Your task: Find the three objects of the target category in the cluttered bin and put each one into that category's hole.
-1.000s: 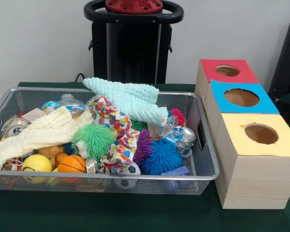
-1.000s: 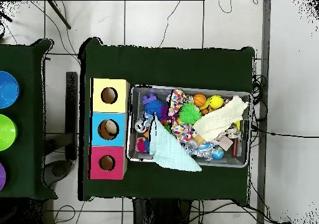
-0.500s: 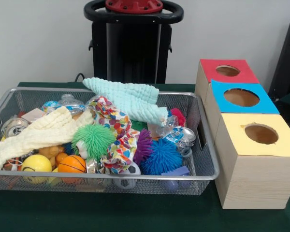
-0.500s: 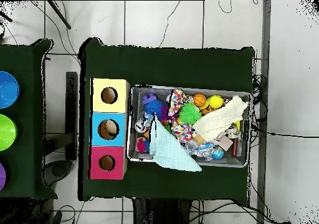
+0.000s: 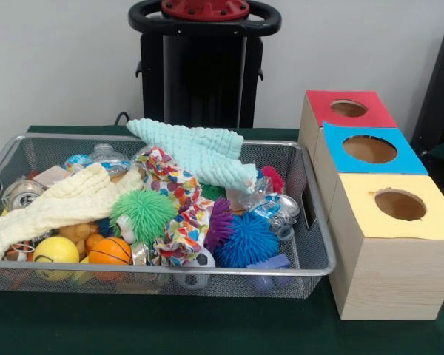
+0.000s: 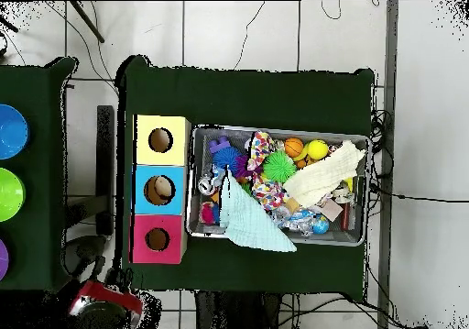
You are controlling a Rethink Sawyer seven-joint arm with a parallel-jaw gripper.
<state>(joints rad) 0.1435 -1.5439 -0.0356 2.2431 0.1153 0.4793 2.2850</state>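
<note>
Here the wire bin [image 5: 311, 260] sits crammed — cloths, spiky balls, small balls — touching the three boxes [image 5: 388, 244] with yellow, blue and red holes along the table's [image 6: 247, 92] edge. Red arm [image 6: 101, 302] off the corner — gripper open.

A wire mesh bin [image 5: 311, 255] sits on the green table [image 5: 170, 329], crammed with toys. A mint cloth [image 5: 196, 151] drapes its far rim, a cream cloth [image 5: 55, 207] lies beside a green spiky ball [image 5: 143, 214], and a blue spiky ball [image 5: 249, 240] is nearby. Three wooden boxes stand alongside: red-topped [image 5: 348, 109], blue-topped [image 5: 370, 149], yellow-topped [image 5: 399, 207]. The jaws are open.
</note>
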